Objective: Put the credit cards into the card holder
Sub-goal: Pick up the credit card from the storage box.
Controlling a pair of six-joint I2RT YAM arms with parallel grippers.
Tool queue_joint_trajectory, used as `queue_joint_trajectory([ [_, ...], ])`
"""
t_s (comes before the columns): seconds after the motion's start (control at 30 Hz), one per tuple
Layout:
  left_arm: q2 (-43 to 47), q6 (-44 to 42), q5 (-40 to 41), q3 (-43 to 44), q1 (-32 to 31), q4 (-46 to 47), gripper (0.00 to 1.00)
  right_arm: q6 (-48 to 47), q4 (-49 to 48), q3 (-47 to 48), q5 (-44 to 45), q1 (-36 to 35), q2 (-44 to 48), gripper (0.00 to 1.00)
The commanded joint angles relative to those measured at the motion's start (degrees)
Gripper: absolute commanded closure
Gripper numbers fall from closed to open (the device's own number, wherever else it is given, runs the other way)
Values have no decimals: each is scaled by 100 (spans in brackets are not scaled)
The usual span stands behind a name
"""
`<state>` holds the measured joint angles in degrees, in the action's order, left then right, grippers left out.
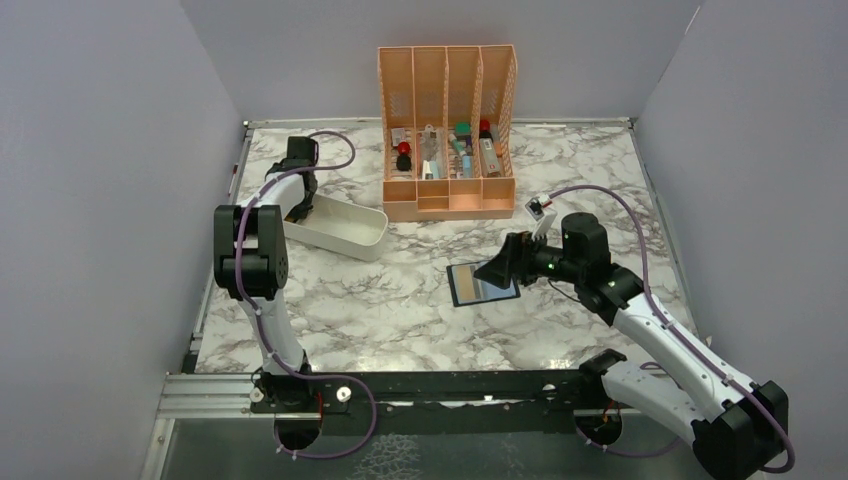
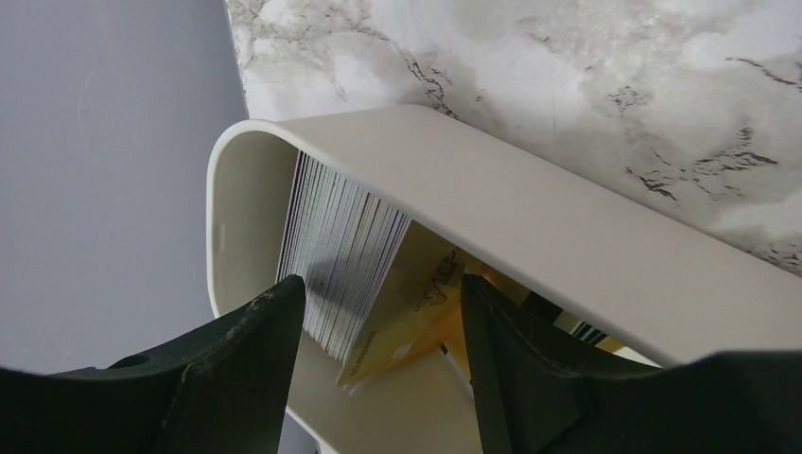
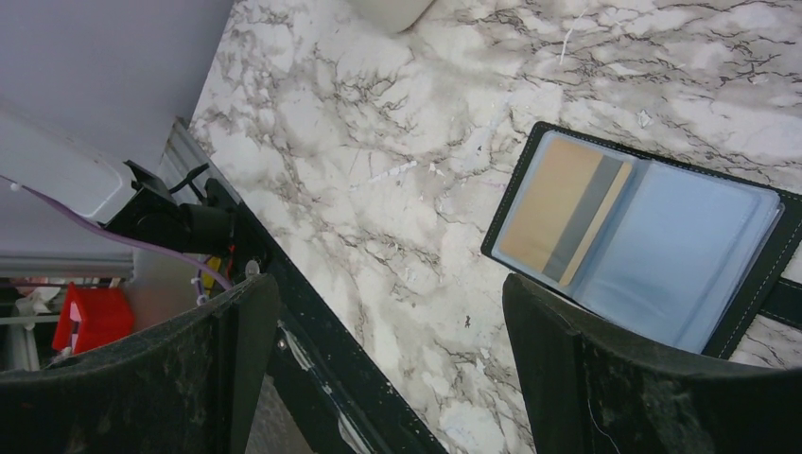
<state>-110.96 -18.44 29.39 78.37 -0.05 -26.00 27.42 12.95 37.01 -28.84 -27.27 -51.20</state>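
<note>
One card holder lies open on the marble bench, one gold card inside, right tool spread wide above it. Left of it, one tray has packed credit cards between the parted jaws of the left tool; grey walls surround.

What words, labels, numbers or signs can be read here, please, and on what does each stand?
No text can be read.
On the yellow plastic card in the oblong white plastic tray: dark print, too blurred.
On the tan card with a grey stripe in the black folding card holder: no lettering shows.
Labels in the tall orange slotted organiser: too small.
</note>
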Motion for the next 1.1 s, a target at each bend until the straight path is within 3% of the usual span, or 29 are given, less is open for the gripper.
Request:
queue_joint_trajectory([
  [0.0, -279, -20, 444, 227, 34, 93, 36, -47, 33, 49, -46, 20, 89, 8],
  [0.67, -48, -14, 600, 275, 42, 122, 76, -40, 50, 32, -1, 20, 135, 8],
  [0.93, 308, 60, 316, 175, -10, 21, 81, 4, 3, 4, -37, 23, 134, 8],
  [1.07, 368, 88, 210, 127, -25, -11, 91, 16, -29, 0, -82, 20, 116, 8],
])
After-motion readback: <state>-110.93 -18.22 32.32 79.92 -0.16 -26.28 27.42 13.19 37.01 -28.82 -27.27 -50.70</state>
